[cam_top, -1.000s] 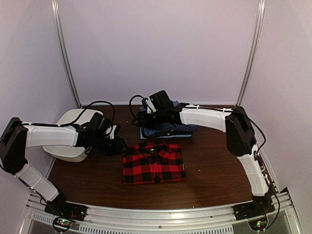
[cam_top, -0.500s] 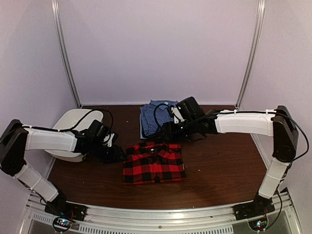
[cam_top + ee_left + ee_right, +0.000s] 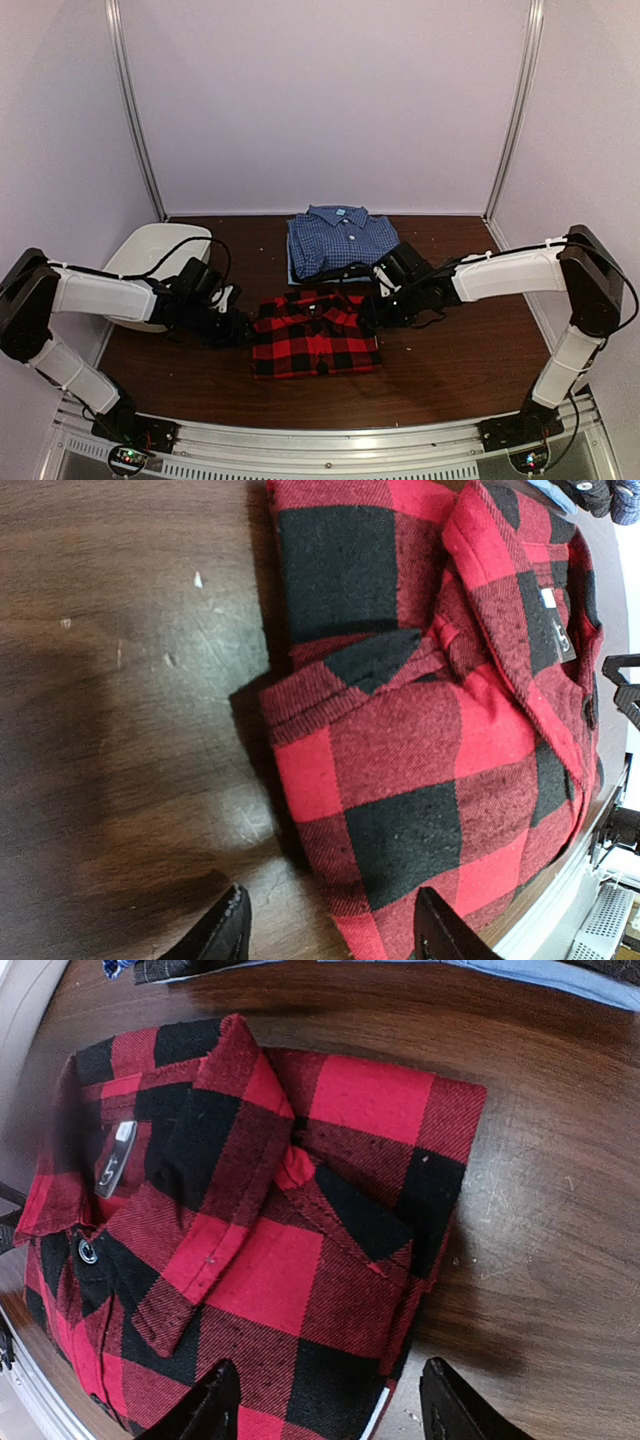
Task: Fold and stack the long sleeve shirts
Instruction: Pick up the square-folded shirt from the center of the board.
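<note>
Right tool (image 3: 372,308), open, came off blue shirt (image 3: 335,240) to plaid shirt (image 3: 315,338), facing open left tool (image 3: 235,325); stacking lift likely.

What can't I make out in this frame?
- Blue check shirt: near edge partly hidden by the right arm, top view; cut off by the top edge, right wrist view.
- Red plaid shirt: neck label too small to read, wrist views.
- White tub: partly behind the left arm, top view.
</note>
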Motion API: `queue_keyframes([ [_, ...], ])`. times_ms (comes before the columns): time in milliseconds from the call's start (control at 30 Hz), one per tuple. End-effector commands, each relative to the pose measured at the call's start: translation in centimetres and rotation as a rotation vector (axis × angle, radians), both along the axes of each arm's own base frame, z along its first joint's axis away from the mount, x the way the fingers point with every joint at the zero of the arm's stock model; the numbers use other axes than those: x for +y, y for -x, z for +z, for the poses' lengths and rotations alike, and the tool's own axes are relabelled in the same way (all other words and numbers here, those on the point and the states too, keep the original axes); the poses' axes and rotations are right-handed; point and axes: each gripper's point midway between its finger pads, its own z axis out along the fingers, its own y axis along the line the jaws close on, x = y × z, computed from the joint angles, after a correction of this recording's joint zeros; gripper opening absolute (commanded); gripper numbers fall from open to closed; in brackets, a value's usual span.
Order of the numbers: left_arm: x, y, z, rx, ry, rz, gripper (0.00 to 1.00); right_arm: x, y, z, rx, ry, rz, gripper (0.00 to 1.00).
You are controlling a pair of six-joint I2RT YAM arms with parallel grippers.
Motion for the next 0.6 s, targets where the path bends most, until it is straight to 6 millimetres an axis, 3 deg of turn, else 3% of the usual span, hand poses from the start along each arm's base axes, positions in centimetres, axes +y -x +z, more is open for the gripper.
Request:
queue_keyframes([
  [0,-0.8,-0.1,-0.2,-0.001,0.026,-0.005,0.57,-0.3,-0.8,0.4,-0.028,-0.024,-0.030,0.62],
  [367,-2.0,0.1,-1.3,0.027,0.031,-0.023,0.57,-1.0,-0.6,-2.7,0.030,0.006,-0.044,0.57],
  [567,-2.5,0.4,-1.9,0.047,0.034,-0.029,0.52,-0.2,0.1,-3.3,0.046,0.005,-0.020,0.55],
])
